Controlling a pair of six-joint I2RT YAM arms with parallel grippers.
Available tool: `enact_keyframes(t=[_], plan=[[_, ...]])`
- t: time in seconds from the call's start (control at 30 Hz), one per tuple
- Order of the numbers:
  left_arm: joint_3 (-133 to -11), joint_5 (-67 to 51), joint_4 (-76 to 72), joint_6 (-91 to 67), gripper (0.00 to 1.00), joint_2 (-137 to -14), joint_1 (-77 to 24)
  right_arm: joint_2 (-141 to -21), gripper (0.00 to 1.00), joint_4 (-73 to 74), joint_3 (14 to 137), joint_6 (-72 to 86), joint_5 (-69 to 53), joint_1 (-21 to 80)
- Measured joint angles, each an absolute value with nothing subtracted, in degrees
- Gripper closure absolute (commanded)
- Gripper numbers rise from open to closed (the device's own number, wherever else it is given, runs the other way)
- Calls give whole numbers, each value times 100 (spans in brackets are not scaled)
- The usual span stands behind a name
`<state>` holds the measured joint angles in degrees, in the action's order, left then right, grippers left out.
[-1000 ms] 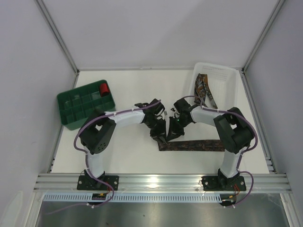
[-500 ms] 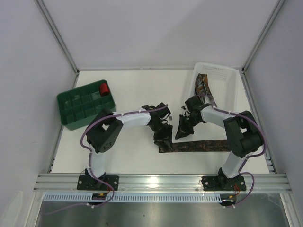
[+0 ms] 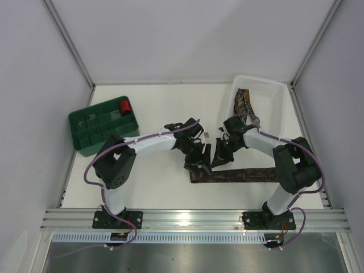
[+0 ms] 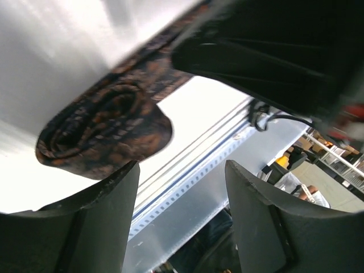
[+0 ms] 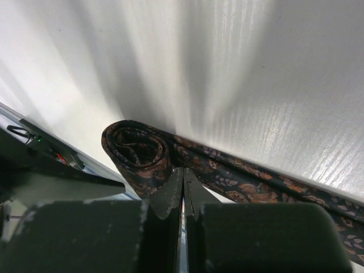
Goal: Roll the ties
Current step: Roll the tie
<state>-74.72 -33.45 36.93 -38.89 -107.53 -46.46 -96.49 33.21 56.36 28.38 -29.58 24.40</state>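
Note:
One tie (image 3: 244, 175) lies flat across the near table, its left end wound into a loose roll (image 4: 105, 133). My left gripper (image 3: 197, 163) hovers just over that roll. In the left wrist view its jaws (image 4: 182, 170) stand open with nothing between them, the roll just off the left finger (image 4: 96, 222). My right gripper (image 3: 218, 158) is shut, and its tips (image 5: 182, 170) hover just above the tie right beside the roll (image 5: 136, 151). Another tie (image 3: 244, 108) lies in the white basket.
The white basket (image 3: 281, 108) stands at the back right. A green compartment tray (image 3: 94, 133) sits at the left with a small red roll (image 3: 125, 106) in one cell. Walls close in the table on three sides.
My left gripper has opened and let go of the rolled end, which stays on the table. The right gripper has shifted a little right and stays shut.

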Motion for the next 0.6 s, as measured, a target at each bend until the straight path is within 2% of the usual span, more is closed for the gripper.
enact_keyframes(t=[0.2,0.4,0.6], plan=[[-7118,-3382,3450,-3826,30,-10038,-4571,-9574,95,3437,5686,2871,-3048,2679],[-6073,-3420,3319,-3791,30,-9192,-4331,-9574,96,3420,5802,3041,-3089,3114],[-5175,-3476,3177,-3800,26,-8851,-3955,-9572,96,3422,5828,3148,-3085,3186]])
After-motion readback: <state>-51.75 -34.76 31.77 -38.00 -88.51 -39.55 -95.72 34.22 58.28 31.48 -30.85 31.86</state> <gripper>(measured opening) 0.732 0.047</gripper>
